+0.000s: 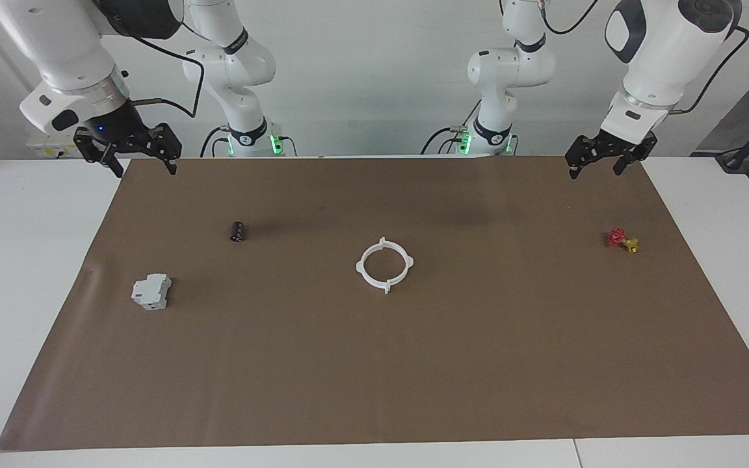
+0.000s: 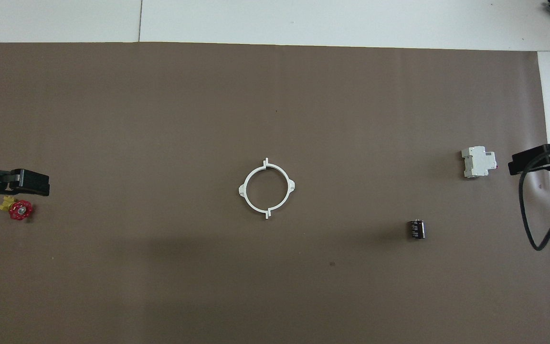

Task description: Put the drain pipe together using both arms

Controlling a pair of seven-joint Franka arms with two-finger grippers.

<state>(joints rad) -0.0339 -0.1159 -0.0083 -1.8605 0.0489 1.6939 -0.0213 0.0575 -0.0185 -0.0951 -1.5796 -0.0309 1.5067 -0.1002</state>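
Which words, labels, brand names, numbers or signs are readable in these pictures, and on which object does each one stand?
None can be read.
Dark bands on the arm joints: light marks, too small to read.
Small dark cylinder: pale markings, blurred.
Grey-white box: no legible print.
White ring, red-and-yellow valve, brown mat: no text visible.
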